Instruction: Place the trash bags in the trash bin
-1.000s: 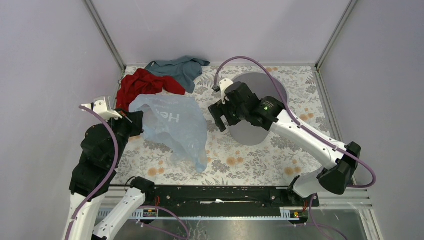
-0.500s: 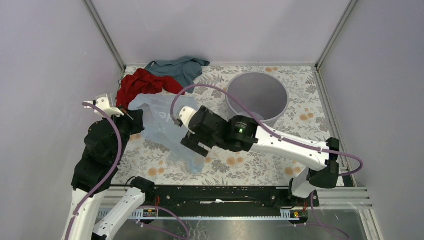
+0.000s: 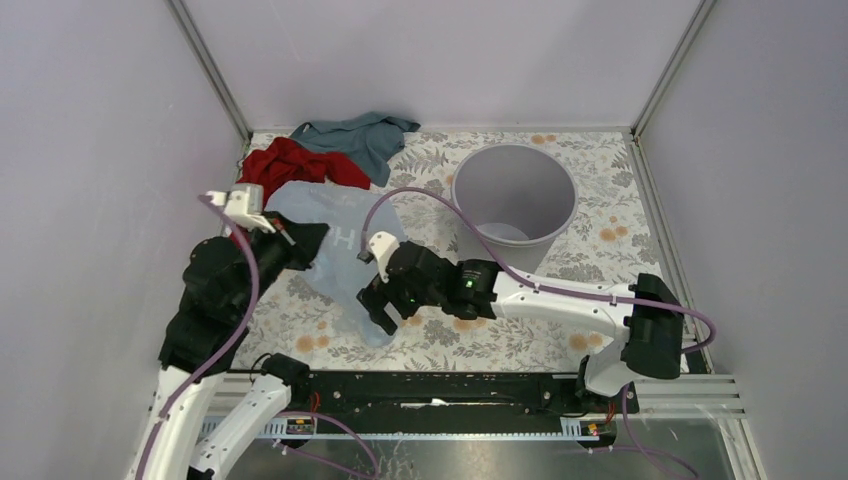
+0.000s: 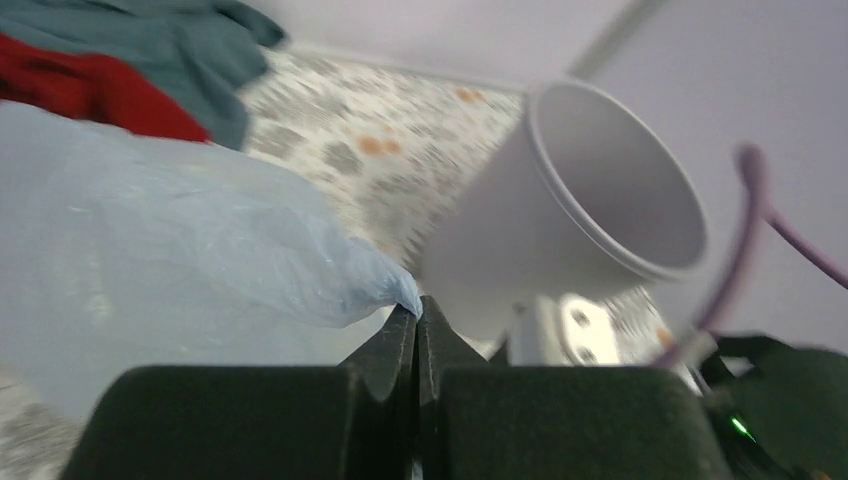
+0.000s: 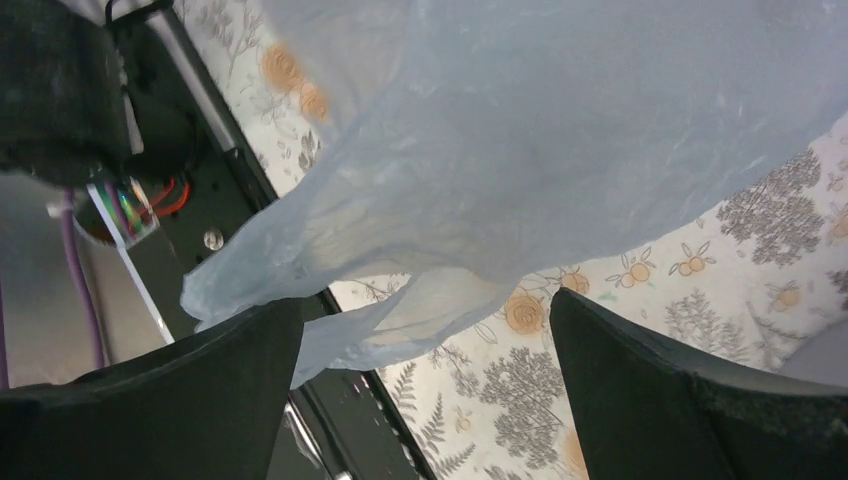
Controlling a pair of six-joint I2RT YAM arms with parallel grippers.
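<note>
Two robot arms reach over a table with a flowery cover.

On the left, the left gripper is squeezed tight, with no gap between its two fingers. It pinches one corner of the thin blue bag and holds that corner up off the table.

Behind it, at the far left of the table, a red cloth lies in a heap. A blue-grey cloth lies just beside it and touches it. The far edge of the bag looks to rest against the red cloth.

The bag spreads from the left gripper toward the middle of the table. It is crinkly and you can see through it. Its loose end droops toward the near edge.

In the middle, the right gripper sits low at that loose end. Its two fingers are spread very wide and hold nothing. From the right wrist, the loose end shows between the two fingers. I cannot tell if it touches them.

A purple cable loops up from the right arm.

On the right, the big grey bin stands upright at the far side of the table. The bag is outside the bin, to its left and apart from it.
</note>
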